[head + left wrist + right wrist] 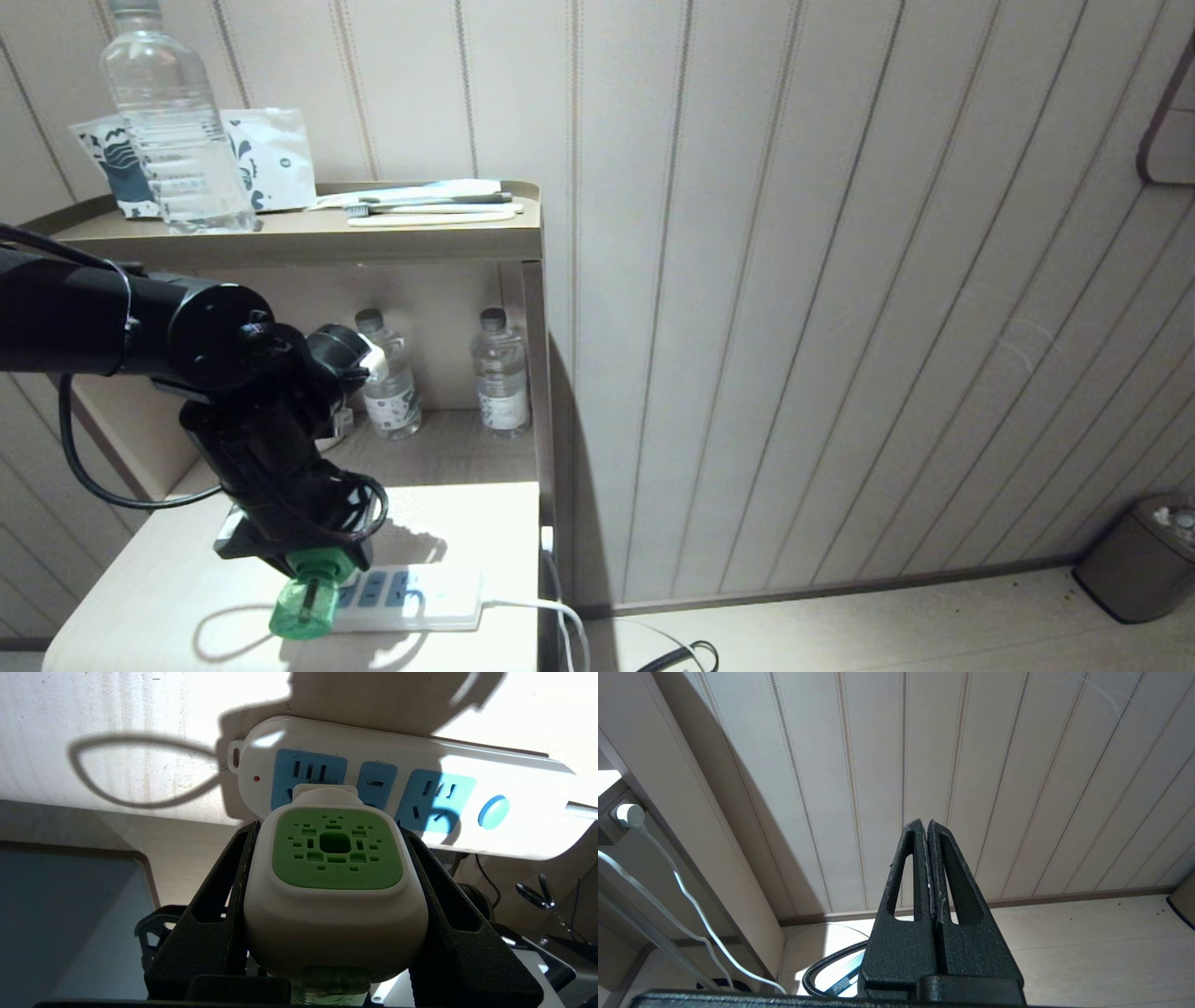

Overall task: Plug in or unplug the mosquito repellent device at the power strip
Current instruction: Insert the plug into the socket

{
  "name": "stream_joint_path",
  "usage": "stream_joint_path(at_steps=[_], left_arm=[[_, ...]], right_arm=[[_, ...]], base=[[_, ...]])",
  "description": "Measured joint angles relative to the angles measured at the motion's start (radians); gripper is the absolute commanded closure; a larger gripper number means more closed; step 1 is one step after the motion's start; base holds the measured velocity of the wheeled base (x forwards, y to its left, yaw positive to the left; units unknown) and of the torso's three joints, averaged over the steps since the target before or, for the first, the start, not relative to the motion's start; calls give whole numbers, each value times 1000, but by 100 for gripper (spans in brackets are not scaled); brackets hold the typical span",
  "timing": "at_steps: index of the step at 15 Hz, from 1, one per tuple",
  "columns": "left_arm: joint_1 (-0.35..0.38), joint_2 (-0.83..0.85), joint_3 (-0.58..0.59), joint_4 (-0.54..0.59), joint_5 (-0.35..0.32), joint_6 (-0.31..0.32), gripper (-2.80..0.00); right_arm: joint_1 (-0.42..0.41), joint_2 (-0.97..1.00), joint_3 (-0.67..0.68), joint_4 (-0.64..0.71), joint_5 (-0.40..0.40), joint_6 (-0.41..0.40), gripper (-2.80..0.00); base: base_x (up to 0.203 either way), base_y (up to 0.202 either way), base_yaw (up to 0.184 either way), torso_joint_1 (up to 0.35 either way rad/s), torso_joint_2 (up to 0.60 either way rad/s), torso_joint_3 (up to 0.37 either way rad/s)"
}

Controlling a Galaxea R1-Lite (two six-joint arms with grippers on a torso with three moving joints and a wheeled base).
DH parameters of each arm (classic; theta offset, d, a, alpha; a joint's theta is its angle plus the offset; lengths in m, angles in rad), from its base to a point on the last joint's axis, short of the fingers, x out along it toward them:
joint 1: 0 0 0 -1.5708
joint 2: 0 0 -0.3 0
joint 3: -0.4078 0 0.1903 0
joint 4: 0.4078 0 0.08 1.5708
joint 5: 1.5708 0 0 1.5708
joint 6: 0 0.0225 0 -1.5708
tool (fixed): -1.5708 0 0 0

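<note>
The left gripper pinches the mosquito repellent device by its white sides, one black finger flat against each flank. In the left wrist view the green vented face of the device looks back at the camera, and its translucent green bottle shows at 6 o'clock of the head. The plug end of the device sits at the first blue socket of the power strip, next to the small red indicator; whether the pins are fully seated cannot be told.

In the head view the left gripper points down at the near end of the power strip, with the mosquito repellent device and its green bottle sticking out toward 7 o'clock. The strip lies flat on the pale bedside table, and its white cord leaves at 3 o'clock over the table edge.

Behind, at 12 o'clock from the strip, two small water bottles stand in the open shelf. On the shelf top stand a larger clear bottle, a printed packet and a toothbrush.

The right gripper hangs off to the side with its fingers pressed together, facing the panelled wall.
</note>
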Motion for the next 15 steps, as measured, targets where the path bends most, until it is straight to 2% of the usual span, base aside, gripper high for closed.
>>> stream_joint_path(at_steps=[15], left_arm=[[23, -4, -1, -4, 1, 4, 0]], right_arm=[[0, 0, 0, 0, 0, 0, 0]], base=[[0, 0, 0, 0, 0, 0]])
